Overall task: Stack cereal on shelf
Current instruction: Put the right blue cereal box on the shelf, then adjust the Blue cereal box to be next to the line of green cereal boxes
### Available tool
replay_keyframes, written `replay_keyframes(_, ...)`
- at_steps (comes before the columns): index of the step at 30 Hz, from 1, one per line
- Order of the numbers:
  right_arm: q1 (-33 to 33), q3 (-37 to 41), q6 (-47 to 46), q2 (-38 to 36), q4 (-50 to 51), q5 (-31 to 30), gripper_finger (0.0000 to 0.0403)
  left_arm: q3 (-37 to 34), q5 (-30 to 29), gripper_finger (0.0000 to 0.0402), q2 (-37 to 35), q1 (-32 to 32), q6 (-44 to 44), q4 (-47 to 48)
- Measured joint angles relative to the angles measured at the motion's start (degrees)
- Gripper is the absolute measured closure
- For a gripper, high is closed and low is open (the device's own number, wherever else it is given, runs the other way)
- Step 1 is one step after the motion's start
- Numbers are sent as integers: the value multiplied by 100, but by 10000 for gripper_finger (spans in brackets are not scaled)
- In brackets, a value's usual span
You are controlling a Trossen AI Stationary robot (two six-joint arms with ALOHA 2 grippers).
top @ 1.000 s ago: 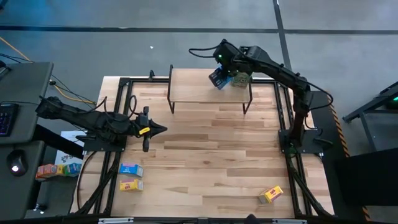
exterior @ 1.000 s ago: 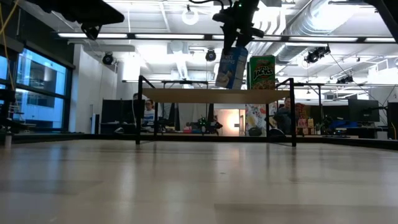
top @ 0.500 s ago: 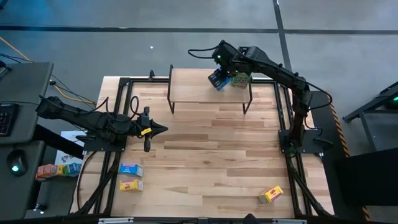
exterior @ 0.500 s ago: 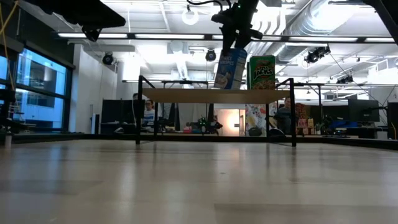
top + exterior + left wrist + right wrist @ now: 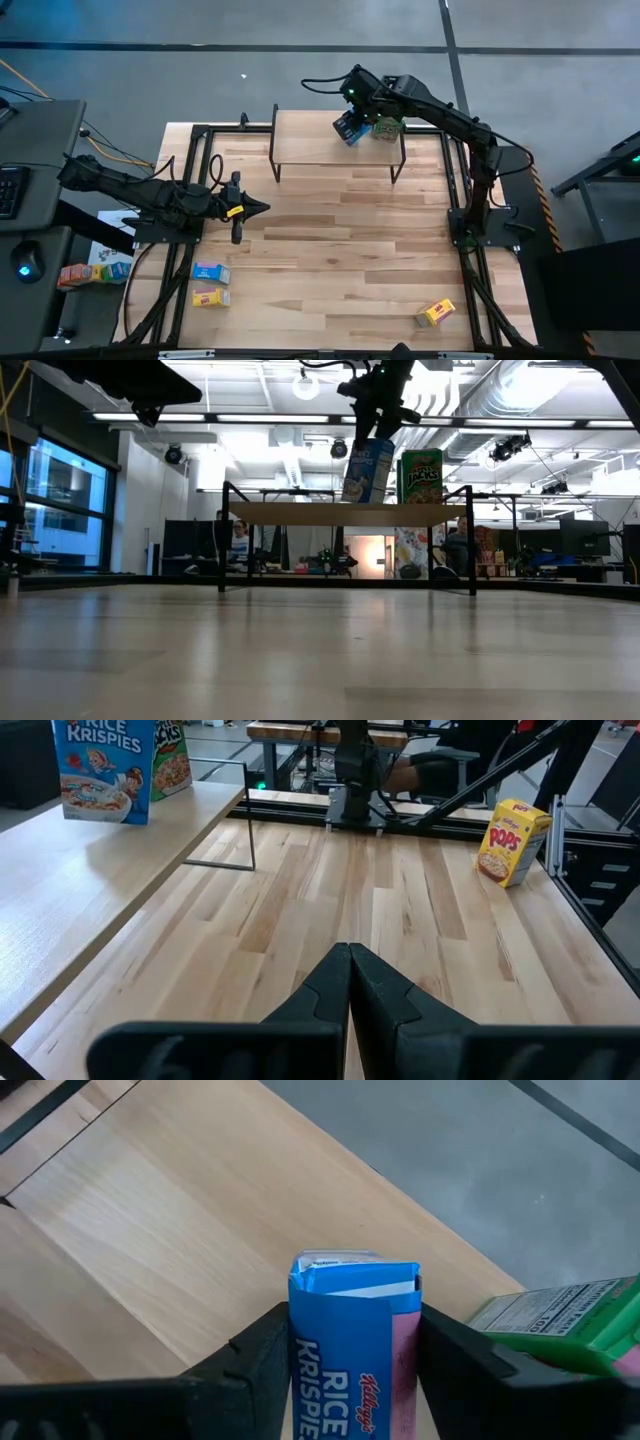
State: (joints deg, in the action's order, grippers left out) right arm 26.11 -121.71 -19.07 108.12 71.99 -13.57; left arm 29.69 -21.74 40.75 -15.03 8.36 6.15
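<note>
The right gripper (image 5: 352, 1342) is clamped on a blue box (image 5: 352, 1330), one dark finger (image 5: 250, 1355) on each broad side, over the right end of the shelf (image 5: 310, 137). In the low view the blue box (image 5: 367, 470) hangs tilted from the right gripper (image 5: 372, 422), its lower edge at or just above the shelf top (image 5: 340, 514); whether it touches cannot be told. Compared with a second ago, the box has come lower and slightly leftward in the low view, nearer the shelf top, and it leans a little more. Just beside it a green box (image 5: 421, 476) stands upright on the shelf, where it stood before.

The left gripper (image 5: 349, 970) is fully closed and holds nothing, hovering over the left part of the table (image 5: 330, 260); it has not moved.

On the table a second blue box (image 5: 210, 273) and a yellow box (image 5: 209, 297) lie near the front left, and another yellow box (image 5: 434, 313) lies near the front right, all unchanged.

In the high view the arm covers much of the held box and the green box (image 5: 388, 129), so their footing is hard to make out. The right wrist view cuts off the lower part of the held box and shows only a corner of the green box (image 5: 560, 1320). In the low view the boxes on the table cannot be made out.
</note>
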Motion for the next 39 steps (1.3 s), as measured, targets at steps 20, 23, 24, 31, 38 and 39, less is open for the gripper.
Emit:
replay_keyframes(20, 10, -549, 451, -4, 463, -433, 167, 0, -17, 402, 0, 0, -55, 4)
replay_keyframes(23, -75, -930, 452, -12, 700, -583, 167, 0, -17, 402, 0, -1, -59, 4)
replay_keyframes(24, -130, -1020, 425, -17, 746, -591, 167, 0, -17, 402, 0, 0, -59, 3)
replay_keyframes(31, -970, -568, 495, -19, 395, -811, 215, 0, -15, 402, 0, -4, -47, 53)
replay_keyframes(38, -1992, 940, 929, -9, -587, -1361, 381, 0, 9, 401, 0, -4, 40, 69)
replay_keyframes(39, -2056, 1168, 944, -25, -696, -1508, 390, 0, 9, 402, 0, -4, 42, 69)
